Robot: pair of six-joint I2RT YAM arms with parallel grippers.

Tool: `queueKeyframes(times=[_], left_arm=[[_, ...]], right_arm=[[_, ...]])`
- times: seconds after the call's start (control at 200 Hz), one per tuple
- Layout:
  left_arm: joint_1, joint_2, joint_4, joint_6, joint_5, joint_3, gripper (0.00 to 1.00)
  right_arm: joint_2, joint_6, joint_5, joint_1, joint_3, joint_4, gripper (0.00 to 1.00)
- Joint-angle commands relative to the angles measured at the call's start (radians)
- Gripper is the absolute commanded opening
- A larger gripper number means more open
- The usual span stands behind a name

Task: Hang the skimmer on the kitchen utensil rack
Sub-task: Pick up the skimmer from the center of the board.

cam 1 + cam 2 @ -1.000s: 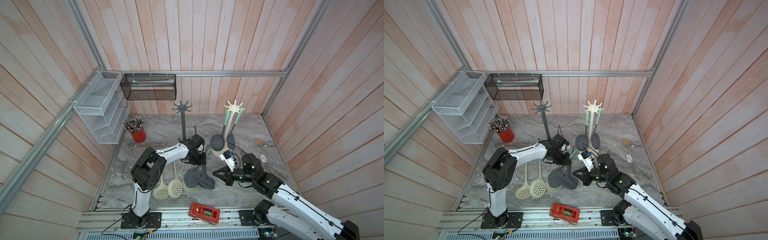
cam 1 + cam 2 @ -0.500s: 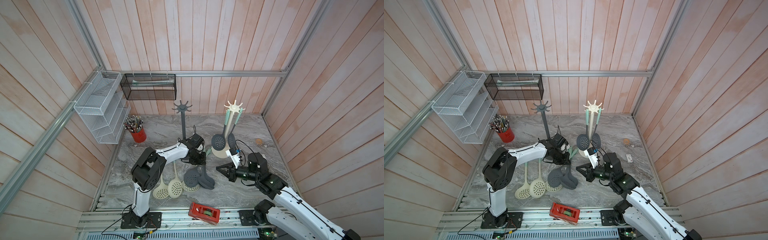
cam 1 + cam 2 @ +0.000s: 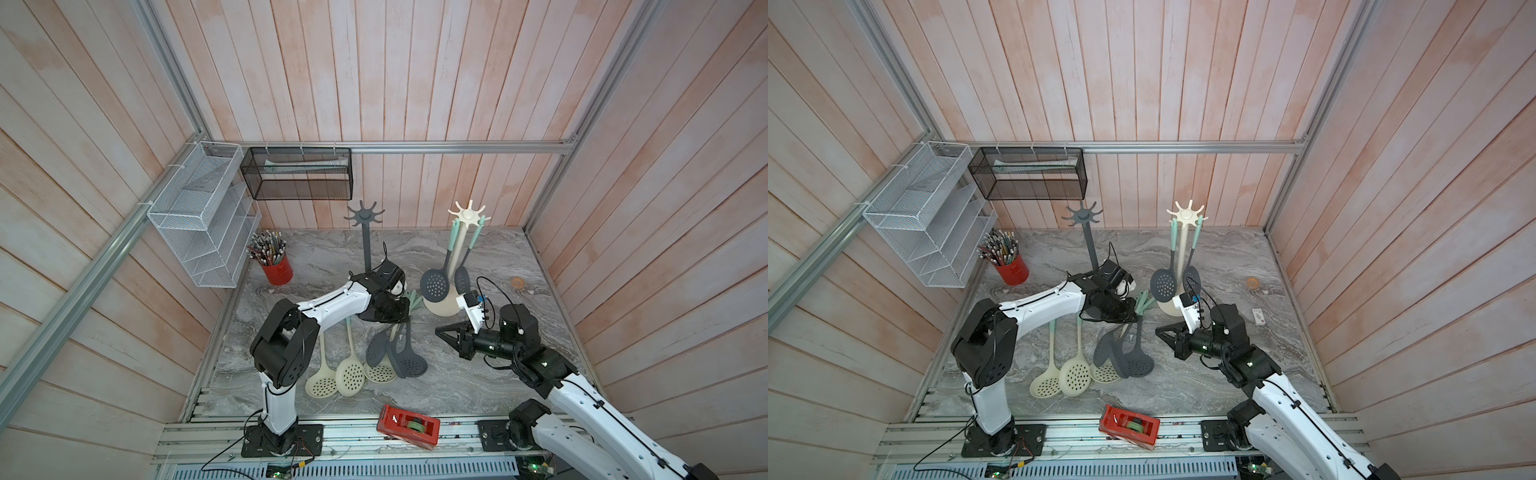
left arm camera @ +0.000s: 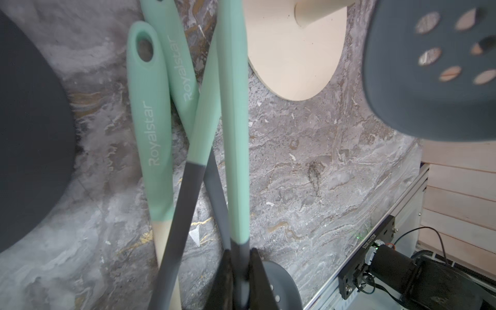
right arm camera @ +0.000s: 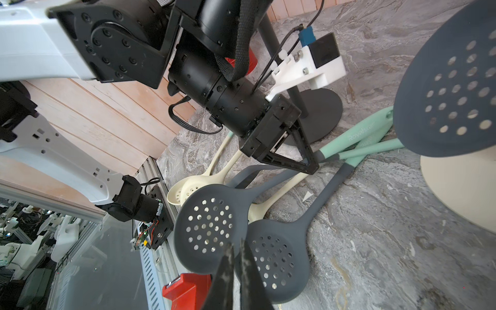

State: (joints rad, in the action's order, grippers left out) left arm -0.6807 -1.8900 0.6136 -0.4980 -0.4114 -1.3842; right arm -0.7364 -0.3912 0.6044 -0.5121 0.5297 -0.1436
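Observation:
My left gripper [image 4: 240,257] is shut on the dark shaft of a grey skimmer [image 4: 233,134] with a mint grip. It holds the shaft low over the table beside the dark rack's base [image 5: 319,115]. That skimmer's head [image 3: 377,349] is tilted up among the pile in both top views. My right gripper [image 3: 438,331] is shut and empty, pointing at the pile from the right, above another grey skimmer head [image 5: 279,257]. The dark grey rack [image 3: 365,216] has bare hooks. The cream rack [image 3: 468,214] carries two grey skimmers [image 3: 435,286].
Several cream skimmers [image 3: 349,376] and a grey one [image 3: 409,365] lie crossed on the marble table [image 3: 478,382]. A red pencil cup [image 3: 276,270] stands at the back left under a white wire shelf [image 3: 199,220] and a black mesh basket [image 3: 297,174]. A red tape dispenser [image 3: 409,426] sits on the front rail.
My right gripper has drawn back a little from the skimmer pile, toward the right and the back. The left gripper has closed further on the skimmer's shaft and lifted it a little.

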Motion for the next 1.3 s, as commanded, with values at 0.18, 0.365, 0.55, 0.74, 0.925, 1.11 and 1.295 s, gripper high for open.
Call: queueKeyframes(times=[0.18,0.365,0.55,0.74,0.925,1.11,1.295], left_arm=[[0.031,0.085,0.002,-0.045,0.034,-0.013,0.00],[0.041,0.151,-0.075,-0.092,0.058,0.024,0.00],[0.041,0.221,-0.170,-0.103,0.064,0.055,0.00],[0.031,0.298,-0.285,-0.094,0.068,0.091,0.00],[0.012,0.349,-0.421,-0.094,0.059,0.147,0.00],[-0.024,0.413,-0.550,-0.063,0.097,0.220,0.00],[-0.045,0.488,-0.709,-0.045,0.153,0.308,0.00]], right_arm=[[0.014,-0.007,0.022,0.017,-0.030,0.035,0.10],[0.021,-0.008,0.019,0.027,-0.036,0.047,0.10],[0.045,-0.018,0.006,0.053,-0.038,0.053,0.10],[0.073,-0.060,0.006,0.101,-0.055,0.095,0.11],[0.099,-0.094,0.007,0.139,-0.070,0.143,0.13],[0.101,-0.113,0.020,0.156,-0.071,0.178,0.14],[0.091,-0.133,0.022,0.162,-0.071,0.218,0.15]])
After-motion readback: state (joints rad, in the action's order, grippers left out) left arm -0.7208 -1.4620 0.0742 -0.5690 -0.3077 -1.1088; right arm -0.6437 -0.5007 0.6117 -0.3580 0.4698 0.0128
